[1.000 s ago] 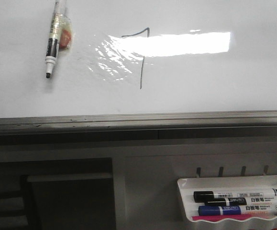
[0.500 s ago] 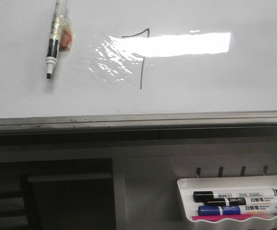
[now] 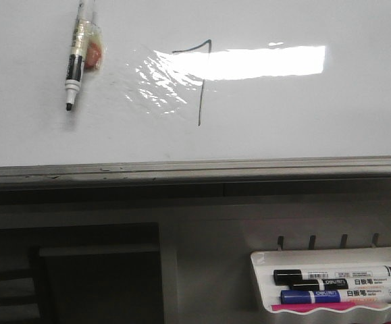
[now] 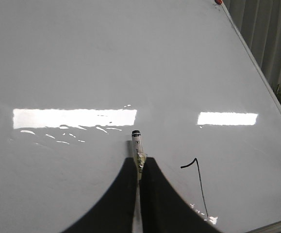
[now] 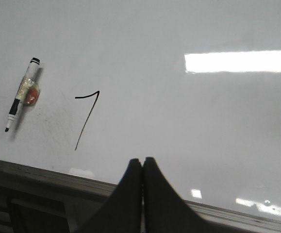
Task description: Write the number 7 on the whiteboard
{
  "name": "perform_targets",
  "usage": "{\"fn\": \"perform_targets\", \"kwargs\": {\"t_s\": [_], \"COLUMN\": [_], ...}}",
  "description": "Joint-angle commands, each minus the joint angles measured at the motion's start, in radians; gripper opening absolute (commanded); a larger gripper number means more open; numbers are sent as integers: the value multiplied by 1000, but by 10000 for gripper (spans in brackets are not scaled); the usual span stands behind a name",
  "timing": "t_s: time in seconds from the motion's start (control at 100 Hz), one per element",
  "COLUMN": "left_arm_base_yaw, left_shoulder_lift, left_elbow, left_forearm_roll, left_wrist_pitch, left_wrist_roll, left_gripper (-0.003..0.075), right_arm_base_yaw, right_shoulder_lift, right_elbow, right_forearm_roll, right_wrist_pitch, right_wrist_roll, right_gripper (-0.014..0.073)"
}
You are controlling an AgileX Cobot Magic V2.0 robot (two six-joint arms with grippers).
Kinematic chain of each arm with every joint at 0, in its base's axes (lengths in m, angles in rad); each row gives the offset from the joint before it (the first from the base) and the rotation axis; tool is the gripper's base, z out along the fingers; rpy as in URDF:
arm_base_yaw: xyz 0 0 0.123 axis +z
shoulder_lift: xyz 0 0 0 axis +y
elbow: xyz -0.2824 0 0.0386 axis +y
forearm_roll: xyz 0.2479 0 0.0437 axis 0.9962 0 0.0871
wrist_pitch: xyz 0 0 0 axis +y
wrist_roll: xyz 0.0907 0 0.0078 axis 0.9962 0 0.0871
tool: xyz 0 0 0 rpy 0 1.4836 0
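The whiteboard (image 3: 303, 121) fills the upper half of the front view, and a thin dark number 7 (image 3: 200, 88) is drawn on it beside the glare. A black-and-white marker (image 3: 74, 57), wrapped in tape with a small orange lump, sits flat against the board left of the 7, tip down, with no gripper round it. In the left wrist view my left gripper (image 4: 140, 159) hangs back from the board, fingers nearly together with a thin slit; the marker (image 4: 137, 141) shows beyond them and the 7 (image 4: 200, 184) beside it. My right gripper (image 5: 142, 159) is shut and empty over the board's lower edge.
A grey metal rail (image 3: 195, 167) runs along the board's bottom edge. Below it at the right, a small white tray (image 3: 330, 255) holds black, blue and pink markers. A dark recess (image 3: 94, 277) lies below at the left.
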Motion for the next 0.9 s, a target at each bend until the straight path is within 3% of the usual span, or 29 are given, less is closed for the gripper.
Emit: {"fn": "perform_targets", "kwargs": {"t_s": [0.0, 0.81, 0.89], "left_arm_base_yaw": [1, 1, 1], "left_shoulder_lift": [10, 10, 10], "left_elbow": [-26, -26, -26], "left_forearm_roll": [-11, -11, 127], "left_wrist_pitch": [8, 8, 8], "left_wrist_roll": [1, 1, -19], "left_gripper": [-20, -20, -20], "right_arm_base_yaw": [-5, -5, -5], "right_shoulder_lift": [8, 8, 8], "right_elbow": [-23, -23, -23], "right_forearm_roll": [33, 54, 54], "right_wrist_pitch": [-49, -39, -39], "right_wrist_roll": [-6, -6, -6], "right_gripper": [-64, -64, -64]}}
